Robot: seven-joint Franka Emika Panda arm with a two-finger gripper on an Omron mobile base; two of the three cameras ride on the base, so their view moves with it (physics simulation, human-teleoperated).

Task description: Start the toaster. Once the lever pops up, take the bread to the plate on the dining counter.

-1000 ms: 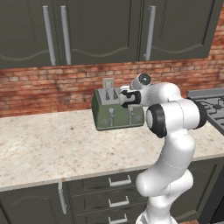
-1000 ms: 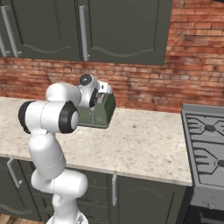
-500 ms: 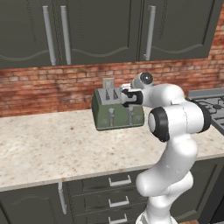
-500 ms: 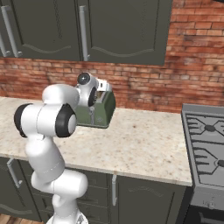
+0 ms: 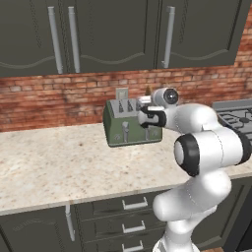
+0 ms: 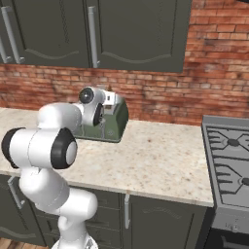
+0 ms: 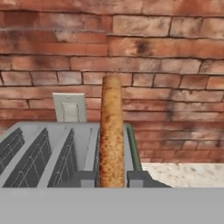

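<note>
While the gripper (image 7: 112,181) pinches the bread (image 7: 112,131) (standing on edge, long axis upright), the slice sits in the toaster's (image 5: 132,129) rightmost slot, so straight up.

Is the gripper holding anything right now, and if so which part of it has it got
Yes: the bread. The gripper is shut on the slice's near edge, one finger on each face, while the slice stands upright in the rightmost slot of the toaster.

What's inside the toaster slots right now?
In the hand view, the bread stands on edge in the toaster's rightmost slot, its top well above the steel rim. The other three slots look empty. The bread's lower part is hidden inside the slot.
</note>
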